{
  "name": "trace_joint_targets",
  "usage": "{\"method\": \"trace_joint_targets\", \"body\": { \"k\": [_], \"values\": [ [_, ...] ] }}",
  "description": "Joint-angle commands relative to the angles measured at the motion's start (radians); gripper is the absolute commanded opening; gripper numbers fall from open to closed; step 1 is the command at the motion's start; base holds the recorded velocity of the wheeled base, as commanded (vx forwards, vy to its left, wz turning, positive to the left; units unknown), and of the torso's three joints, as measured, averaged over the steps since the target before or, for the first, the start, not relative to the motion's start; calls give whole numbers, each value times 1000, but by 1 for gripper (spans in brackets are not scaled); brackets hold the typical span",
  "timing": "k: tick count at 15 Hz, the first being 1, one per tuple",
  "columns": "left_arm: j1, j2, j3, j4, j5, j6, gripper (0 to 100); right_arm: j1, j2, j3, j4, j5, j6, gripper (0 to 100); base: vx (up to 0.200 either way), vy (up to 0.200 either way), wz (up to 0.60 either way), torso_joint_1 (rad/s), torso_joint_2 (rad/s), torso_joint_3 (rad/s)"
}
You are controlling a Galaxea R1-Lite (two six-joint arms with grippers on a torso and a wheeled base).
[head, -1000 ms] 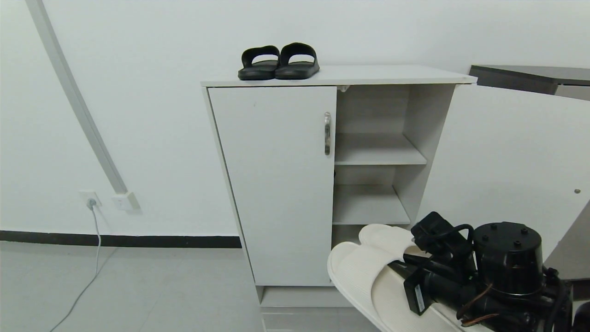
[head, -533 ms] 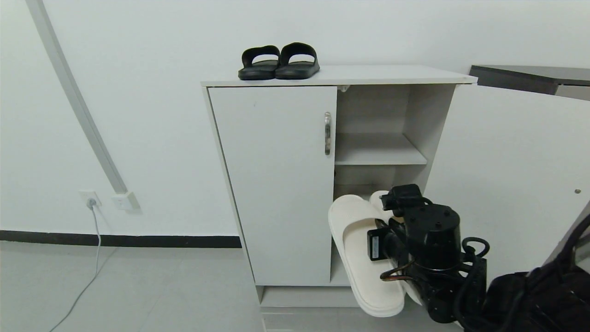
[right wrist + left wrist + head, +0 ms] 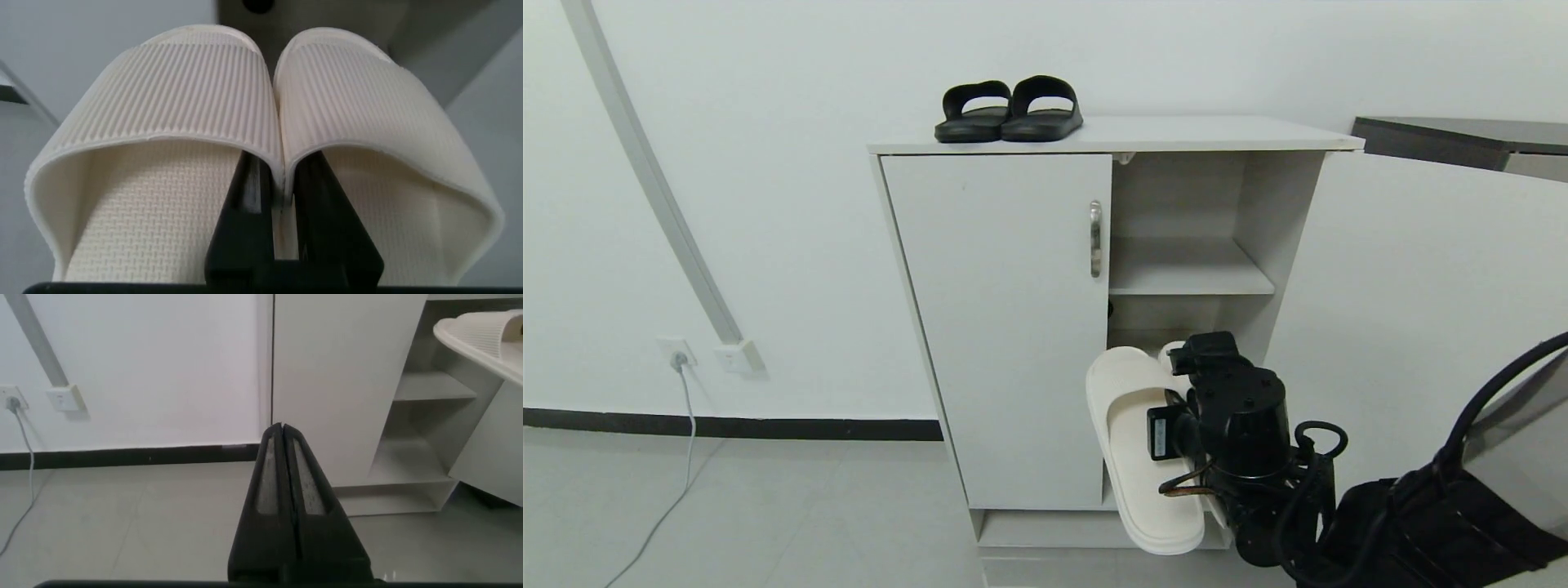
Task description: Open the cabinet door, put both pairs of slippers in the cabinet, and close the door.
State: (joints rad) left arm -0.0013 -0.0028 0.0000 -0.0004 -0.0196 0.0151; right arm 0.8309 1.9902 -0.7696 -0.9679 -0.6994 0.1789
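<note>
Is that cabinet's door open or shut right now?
One of each: the right door is swung wide open, baring the shelves inside, while the left door sits shut, flush with the front.

Bright, even light, perhaps from overhead; cabinet [image 3: 996, 327] interior lightly shaded.

Right gripper [image 3: 275, 188] has carried the white slippers [image 3: 1131, 425] from the near right corner out to the cabinet's [image 3: 1005, 327] open right half. The slippers went from lying slanted to steep, toes up at the opening. The head camera has shifted slightly too.
</note>
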Motion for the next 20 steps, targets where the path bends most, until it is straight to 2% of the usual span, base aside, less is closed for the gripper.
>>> {"method": "trace_joint_targets", "body": {
  "k": [1,3,20],
  "values": [
    [0,3,0,0,0,0,0,-1,24,1,0,-2,11,0,0,-200,0,-2,2,12],
    [0,3,0,0,0,-1,0,-6,48,3,-2,-2,17,0,0,-200,0,2,5,2],
    [0,3,0,0,0,-1,0,-33,213,-143,-5,14,43,0,0,0,0,0,0,0]
  ]
}}
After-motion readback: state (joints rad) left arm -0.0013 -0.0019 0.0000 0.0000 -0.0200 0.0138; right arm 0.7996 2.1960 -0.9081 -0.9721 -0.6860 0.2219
